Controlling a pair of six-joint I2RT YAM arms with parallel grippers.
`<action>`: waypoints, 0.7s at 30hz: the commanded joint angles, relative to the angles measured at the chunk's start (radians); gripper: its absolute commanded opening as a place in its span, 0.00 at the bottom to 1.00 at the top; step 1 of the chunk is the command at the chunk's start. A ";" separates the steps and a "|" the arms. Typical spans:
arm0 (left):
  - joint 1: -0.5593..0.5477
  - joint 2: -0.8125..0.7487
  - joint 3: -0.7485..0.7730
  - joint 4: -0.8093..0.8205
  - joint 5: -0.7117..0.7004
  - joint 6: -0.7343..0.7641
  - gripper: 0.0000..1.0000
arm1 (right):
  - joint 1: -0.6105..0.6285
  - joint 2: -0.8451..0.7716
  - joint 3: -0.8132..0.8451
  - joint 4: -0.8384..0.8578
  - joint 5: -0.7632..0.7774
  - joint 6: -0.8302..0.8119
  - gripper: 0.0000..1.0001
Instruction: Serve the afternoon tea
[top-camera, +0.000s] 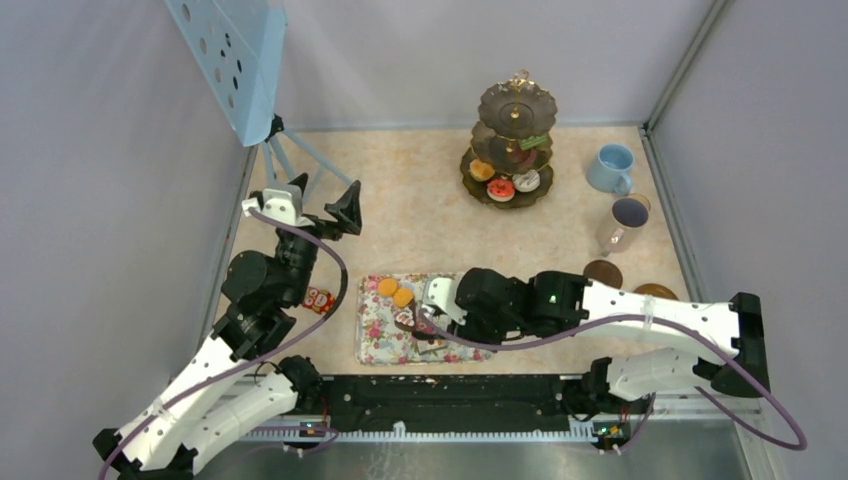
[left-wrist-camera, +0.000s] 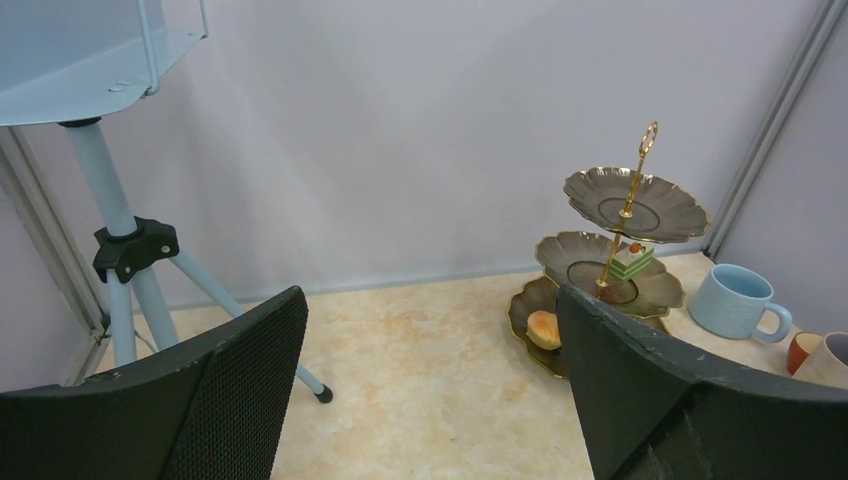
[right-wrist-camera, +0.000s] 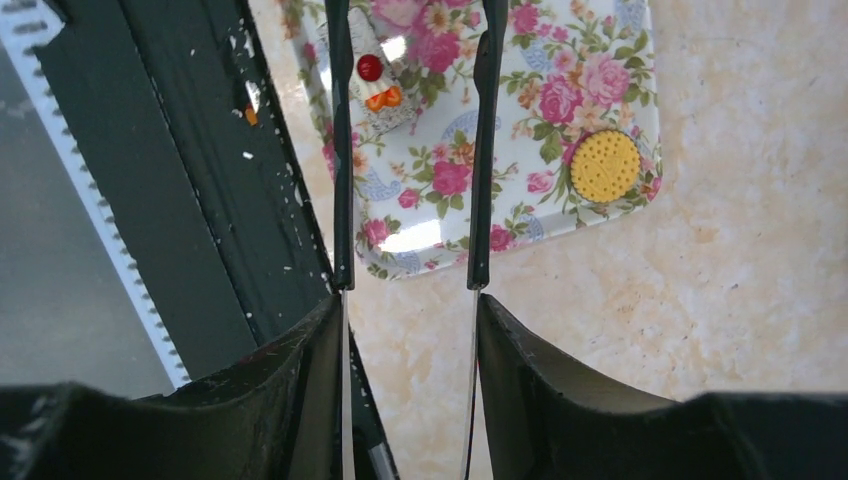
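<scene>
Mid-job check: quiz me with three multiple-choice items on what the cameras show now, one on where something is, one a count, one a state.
1. In the top view, the light-blue cup sits where from the three-tier stand? A to its left; B to its right; C on its top tier.
2. How many tiers has the stand? A two; B three; C four.
3. The left pincer is: A open and empty; B shut on a cup; C shut on a donut.

Key: 1 B, the cup stands right of the stand, near the far wall. 2 B, three scalloped plates stack up. 3 A, its fingers stand wide apart, nothing between.
</scene>
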 joint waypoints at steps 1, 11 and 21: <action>0.004 -0.016 0.004 0.036 -0.017 0.010 0.99 | 0.048 -0.018 -0.003 -0.030 0.000 -0.086 0.47; 0.004 0.003 0.006 0.035 -0.011 0.010 0.99 | 0.060 0.018 -0.004 -0.072 0.006 -0.156 0.48; 0.004 0.001 0.004 0.036 0.001 0.004 0.99 | 0.072 0.081 -0.003 -0.053 0.022 -0.166 0.48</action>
